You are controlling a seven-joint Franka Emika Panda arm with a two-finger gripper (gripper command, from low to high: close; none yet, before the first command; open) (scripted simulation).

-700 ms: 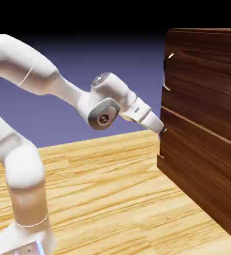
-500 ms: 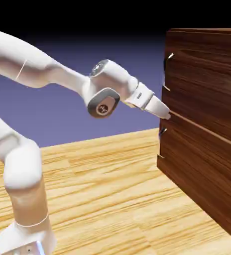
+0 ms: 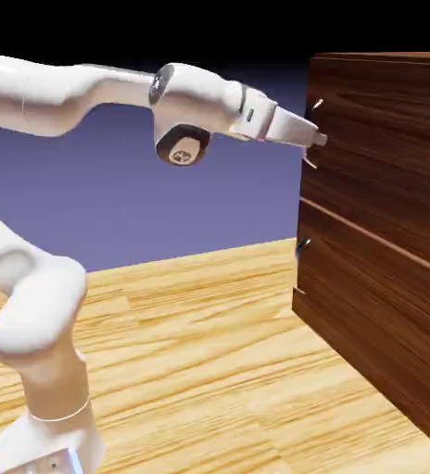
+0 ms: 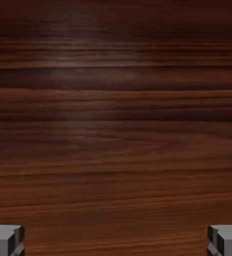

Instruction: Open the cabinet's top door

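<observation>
The cabinet is a large dark reddish-brown wood-grain box at the exterior view's right. Its top door is the upper panel, shut, with a slim silver bar handle at its left edge. My gripper reaches slanting down toward that edge, its tip right at the handle's lower half; whether it touches I cannot tell. In the hand view the gripper is open: two grey fingertips stand far apart at the bottom corners, nothing between them. Dark wood fills that view; no handle shows there.
The lower panel carries a short handle at its left edge. A light wooden table lies under the arm and cabinet. The white arm spans from lower left to the cabinet.
The hand has risen from the lower panel's handle level up to the top door's handle, and the forearm has swung from sloping down to nearly level.
</observation>
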